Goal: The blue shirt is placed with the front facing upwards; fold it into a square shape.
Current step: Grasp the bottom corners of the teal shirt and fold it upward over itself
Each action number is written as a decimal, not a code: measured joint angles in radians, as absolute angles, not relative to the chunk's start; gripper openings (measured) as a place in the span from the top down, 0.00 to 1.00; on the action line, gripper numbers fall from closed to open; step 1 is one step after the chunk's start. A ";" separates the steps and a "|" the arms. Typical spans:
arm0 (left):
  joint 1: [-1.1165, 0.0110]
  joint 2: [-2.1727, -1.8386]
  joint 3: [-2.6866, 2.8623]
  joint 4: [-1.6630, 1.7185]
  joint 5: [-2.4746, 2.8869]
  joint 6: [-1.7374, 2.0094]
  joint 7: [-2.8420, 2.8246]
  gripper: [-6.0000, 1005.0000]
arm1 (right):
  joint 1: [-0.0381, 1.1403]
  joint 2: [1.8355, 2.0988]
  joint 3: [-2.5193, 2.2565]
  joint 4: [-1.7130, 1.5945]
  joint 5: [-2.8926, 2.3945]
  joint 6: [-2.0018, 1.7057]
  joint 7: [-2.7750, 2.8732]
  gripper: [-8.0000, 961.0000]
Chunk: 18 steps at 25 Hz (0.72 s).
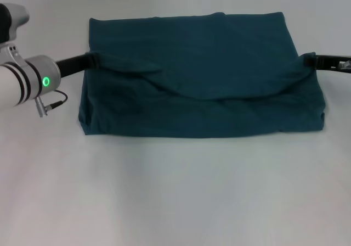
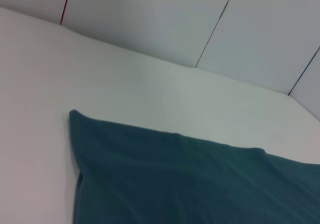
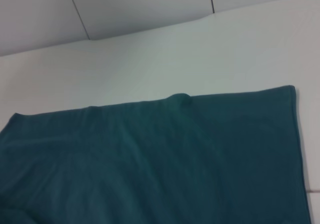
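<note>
The blue shirt (image 1: 208,48) lies on the white table as a wide folded rectangle, plain teal side up; its lettering and neck label are hidden. My left gripper (image 1: 94,60) is at the shirt's left edge and my right gripper (image 1: 311,61) at its right edge. Each is shut on the end of an upper cloth layer. That layer's edge (image 1: 219,96) sags in a curve between them over the near half. The shirt also fills the lower part of the left wrist view (image 2: 175,184) and the right wrist view (image 3: 150,159); neither shows fingers.
The white table (image 1: 175,191) stretches in front of the shirt and on both sides. My left arm's silver wrist with a green light (image 1: 33,81) hangs over the table's left part. Pale wall panels (image 2: 150,19) stand behind the table's far edge.
</note>
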<state>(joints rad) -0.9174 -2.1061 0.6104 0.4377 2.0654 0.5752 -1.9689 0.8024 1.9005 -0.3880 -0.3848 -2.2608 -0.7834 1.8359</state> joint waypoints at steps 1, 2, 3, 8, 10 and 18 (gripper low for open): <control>-0.914 -2.110 0.610 0.436 2.062 0.574 -1.964 1.00 | 0.802 1.901 -0.388 -0.378 -2.257 -0.777 1.829 0.92; -0.910 -2.113 0.610 0.436 2.062 0.574 -1.962 1.00 | 0.801 1.901 -0.388 -0.371 -2.254 -0.770 1.823 0.92; -0.909 -2.114 0.610 0.436 2.062 0.574 -1.960 1.00 | 0.799 1.901 -0.388 -0.365 -2.251 -0.765 1.818 0.91; -0.896 -2.123 0.609 0.436 2.061 0.565 -1.951 1.00 | 0.793 1.907 -0.386 -0.349 -2.247 -0.744 1.798 0.90; -0.894 -2.125 0.609 0.436 2.061 0.564 -1.950 1.00 | 0.793 1.910 -0.386 -0.345 -2.247 -0.740 1.792 0.90; -0.893 -2.130 0.632 0.436 2.061 0.572 -1.937 1.00 | 0.795 1.925 -0.387 -0.345 -2.247 -0.705 1.772 0.87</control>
